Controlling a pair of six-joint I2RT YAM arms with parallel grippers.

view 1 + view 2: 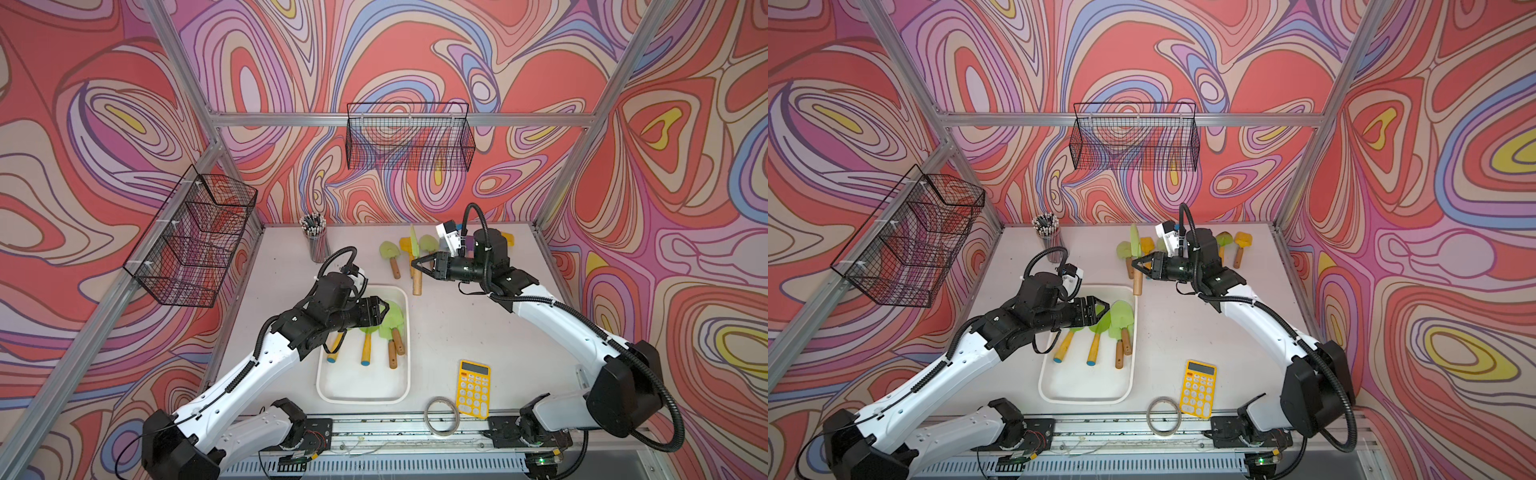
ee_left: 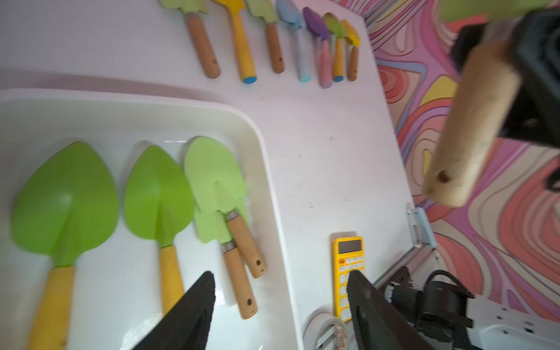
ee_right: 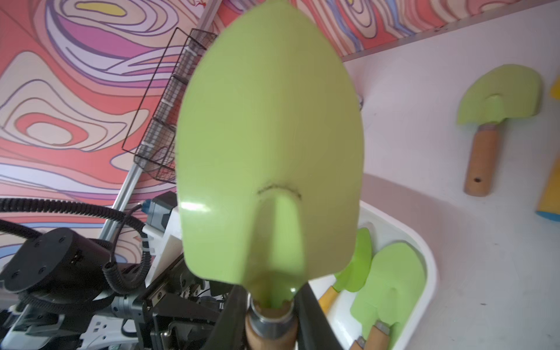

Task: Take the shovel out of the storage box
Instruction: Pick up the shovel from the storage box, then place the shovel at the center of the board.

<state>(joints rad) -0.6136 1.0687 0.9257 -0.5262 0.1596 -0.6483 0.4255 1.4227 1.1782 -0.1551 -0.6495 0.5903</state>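
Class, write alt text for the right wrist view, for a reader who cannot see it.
A light green shovel, its wooden handle clamped in the right gripper, fills the frame. Behind it, more green shovels lie in the white storage box; another shovel lies on the table.

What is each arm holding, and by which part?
The right gripper holds a green shovel by its wooden handle, near the blade; the left gripper holds nothing.

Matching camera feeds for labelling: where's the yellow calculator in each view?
Top view: yellow calculator on the table near the front edge, right of the storage box.
Top view: same spot, right of the box.
Left wrist: on the table beyond the box's rim.
Right wrist: not in it.
Shared landmark: the white storage box, in all four.
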